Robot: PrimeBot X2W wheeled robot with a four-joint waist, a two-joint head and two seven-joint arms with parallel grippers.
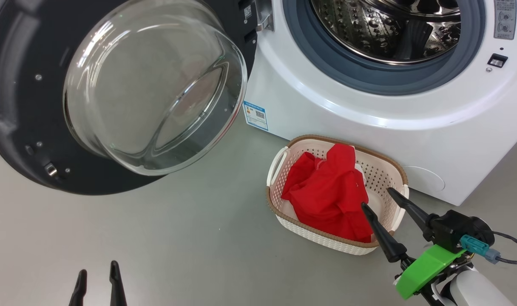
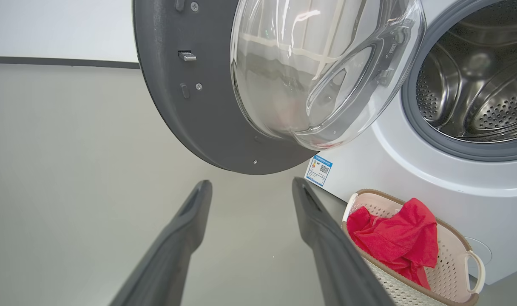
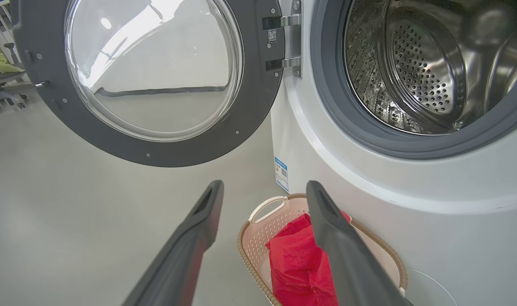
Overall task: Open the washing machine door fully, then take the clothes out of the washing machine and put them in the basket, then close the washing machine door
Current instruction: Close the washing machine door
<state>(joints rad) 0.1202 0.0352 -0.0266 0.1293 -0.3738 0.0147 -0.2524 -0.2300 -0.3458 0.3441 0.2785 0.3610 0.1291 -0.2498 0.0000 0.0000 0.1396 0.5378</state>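
Lying in basket (image 1: 322, 240), clothes (image 1: 326, 191), left pincer (image 1: 98, 268) and right pincer (image 1: 376, 197) spread, chair (image 3: 3, 80) in right wrist view

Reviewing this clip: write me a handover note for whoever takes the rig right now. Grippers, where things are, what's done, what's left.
Left gripper: open, empty, at the head view's lower left, apart from everything.
Right gripper: open, empty, at the basket's right end.
Washing machine door: swung wide open.
Clothes: red heap in the basket, on the floor in front of the washing machine.
Drum: no clothes in the part that shows.
Done: door opened, clothes in basket.
Left: close the door.
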